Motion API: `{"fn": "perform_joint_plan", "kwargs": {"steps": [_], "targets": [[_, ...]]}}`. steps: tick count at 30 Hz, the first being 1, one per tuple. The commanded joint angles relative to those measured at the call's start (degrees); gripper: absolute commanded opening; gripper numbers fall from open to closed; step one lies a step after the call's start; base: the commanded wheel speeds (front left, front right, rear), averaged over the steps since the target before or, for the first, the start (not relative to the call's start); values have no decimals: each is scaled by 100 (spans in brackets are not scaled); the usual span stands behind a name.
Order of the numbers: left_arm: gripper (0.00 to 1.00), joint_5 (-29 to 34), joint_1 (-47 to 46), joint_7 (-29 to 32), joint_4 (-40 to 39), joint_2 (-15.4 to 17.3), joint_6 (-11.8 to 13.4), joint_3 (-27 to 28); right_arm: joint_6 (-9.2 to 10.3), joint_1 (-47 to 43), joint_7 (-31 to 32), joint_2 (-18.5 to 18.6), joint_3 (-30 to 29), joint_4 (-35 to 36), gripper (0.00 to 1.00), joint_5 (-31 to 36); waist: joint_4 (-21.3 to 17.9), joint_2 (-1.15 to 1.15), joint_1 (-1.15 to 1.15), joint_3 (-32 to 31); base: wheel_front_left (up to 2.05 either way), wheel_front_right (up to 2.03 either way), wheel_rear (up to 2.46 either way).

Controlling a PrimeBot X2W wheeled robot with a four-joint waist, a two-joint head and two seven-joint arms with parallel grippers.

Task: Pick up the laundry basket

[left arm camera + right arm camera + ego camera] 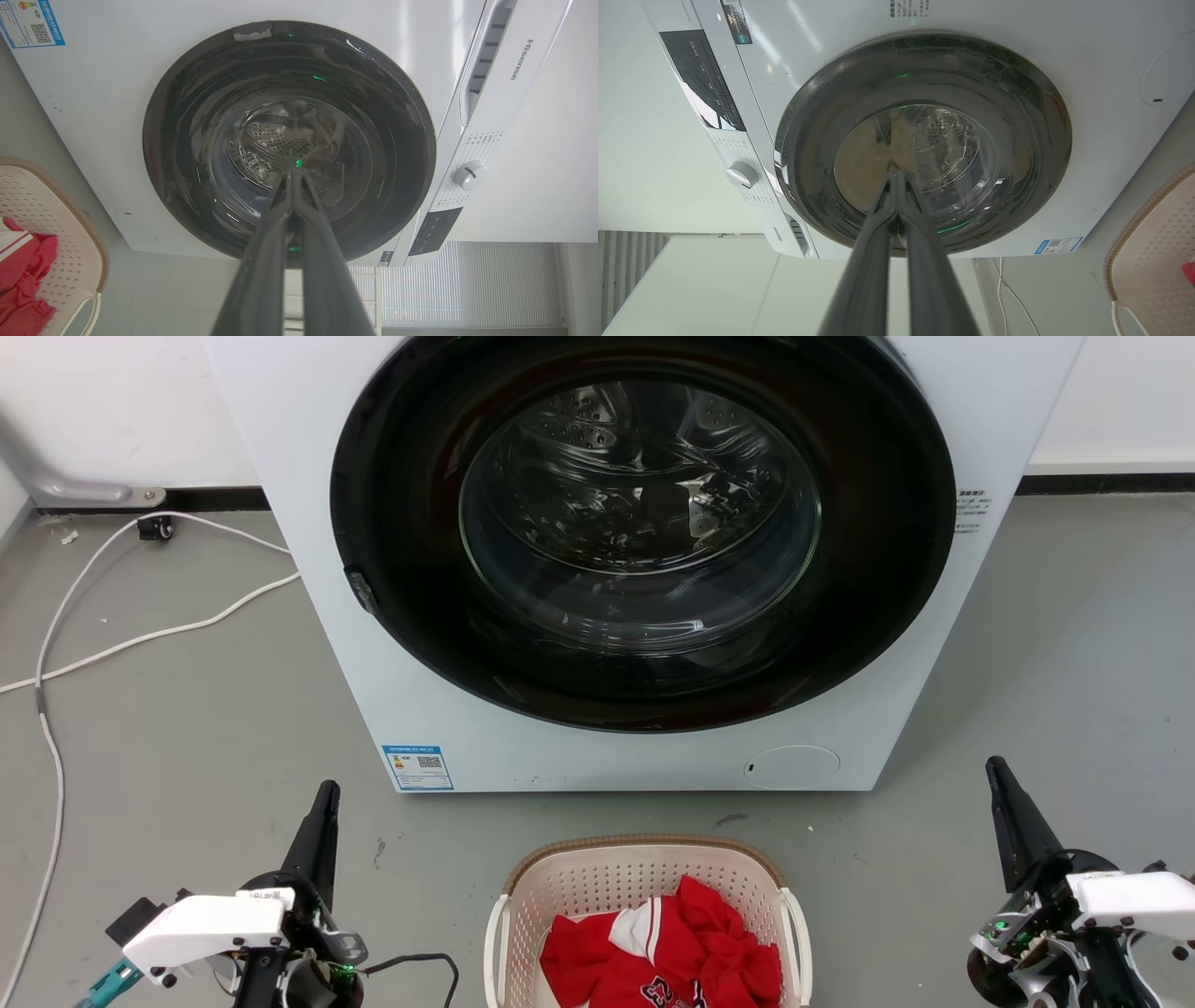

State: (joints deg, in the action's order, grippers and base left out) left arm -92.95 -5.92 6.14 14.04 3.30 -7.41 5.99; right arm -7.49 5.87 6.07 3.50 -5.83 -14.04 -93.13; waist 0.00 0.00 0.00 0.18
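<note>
Fingers [261, 280] on my left gripper [327, 798] and right gripper [997, 775] are pressed together, empty. The laundry basket [644, 842] sits at six o'clock on the floor [187, 728], between them. I judge this the approach: next, part the fingers and reach its white handles [801, 924], seemingly thin.

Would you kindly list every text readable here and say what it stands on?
"Hisense": upper front of the washing machine.
Blue label on its front: too small to read.
Grey print beside the door: too small.
Red shirt in the laundry basket: print partly hidden, unreadable.
</note>
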Motion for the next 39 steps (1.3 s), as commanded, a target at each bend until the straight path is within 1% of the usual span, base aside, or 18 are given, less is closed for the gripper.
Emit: {"fn": "perform_joint_plan", "kwargs": {"steps": [1,28,29,33,39], "targets": [[0,23,-60,14,10,-4,-25,17,0,65,3,-19,-11,-8,0,32,0,0,0,0,0,0,0],[0,44,-62,26,11,-19,-25,36,0,68,30,-36,-34,-9,0,41,0,0,0,0,0,0,0],[100,12,-1,15,1,-11,0,18,0,1,6,-14,-24,-2,100,35,0,0,0,0,0,0,0],[100,9,174,7,186,-54,9,-2,1,-179,-7,-34,-5,-180,100,38,0,0,0,0,0,0,0],[100,151,268,-170,54,-52,7,-36,1,-278,-183,-36,81,-59,100,141,-3,0,0,-2,0,0,0]]}}
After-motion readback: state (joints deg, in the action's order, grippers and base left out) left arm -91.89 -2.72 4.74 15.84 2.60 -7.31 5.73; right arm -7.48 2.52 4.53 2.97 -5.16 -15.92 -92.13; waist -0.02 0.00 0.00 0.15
